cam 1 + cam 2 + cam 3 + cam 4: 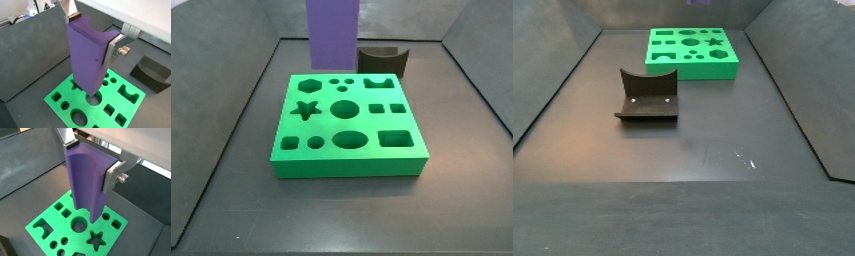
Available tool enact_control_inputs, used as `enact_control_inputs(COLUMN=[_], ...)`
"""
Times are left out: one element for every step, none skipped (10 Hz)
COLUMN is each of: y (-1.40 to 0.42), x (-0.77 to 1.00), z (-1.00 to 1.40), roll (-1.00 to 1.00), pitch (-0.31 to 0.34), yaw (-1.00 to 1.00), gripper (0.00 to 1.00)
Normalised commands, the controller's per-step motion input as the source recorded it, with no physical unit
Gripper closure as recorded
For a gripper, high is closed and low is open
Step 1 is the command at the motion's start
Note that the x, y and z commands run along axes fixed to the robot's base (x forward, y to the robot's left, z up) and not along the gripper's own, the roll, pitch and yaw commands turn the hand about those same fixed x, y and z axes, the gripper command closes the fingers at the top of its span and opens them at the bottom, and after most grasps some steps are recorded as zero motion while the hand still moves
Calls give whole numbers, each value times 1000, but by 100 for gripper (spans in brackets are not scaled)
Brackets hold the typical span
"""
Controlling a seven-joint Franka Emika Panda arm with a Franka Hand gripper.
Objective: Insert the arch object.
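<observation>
The arch object [87, 60] is a tall purple bar with a semicircular groove in one face. It hangs upright over the green board [63, 97], clear of it. My gripper [92, 32] is shut on its upper end, one silver finger on each side, as both wrist views show [91, 159]. The bar's lower end hovers above the board's round hole [79, 225]. In a side view the bar [333, 30] shows above the board's far edge [352, 165], and the gripper is out of frame. The arch-shaped hole [377, 85] is empty.
The dark fixture [647, 97] stands on the floor apart from the green board [694, 70]; it also shows behind the board [382, 60] and beside it [152, 72]. Dark walls enclose the floor on several sides.
</observation>
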Motion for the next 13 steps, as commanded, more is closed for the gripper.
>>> enact_control_inputs(y=[0, -17, 151, 343, 389, 403, 411, 417, 480, 517, 454, 374, 277], x=[0, 0, 903, 1000, 1000, 1000, 966, 843, 769, 746, 671, 611, 583], z=[0, -34, -334, -197, -226, -263, -243, -271, -480, -626, -534, -434, -340], roll=[0, 0, 11, 33, 109, 221, 257, 241, 127, 0, -61, -64, -11], pitch=[10, 0, -33, 21, 33, 59, 91, 81, 51, 7, 19, 26, 74], yaw=[0, 0, 37, 66, 51, 60, 103, 169, 214, 177, 131, 63, 0], gripper=[100, 100, 100, 100, 100, 100, 100, 100, 100, 100, 100, 100, 100])
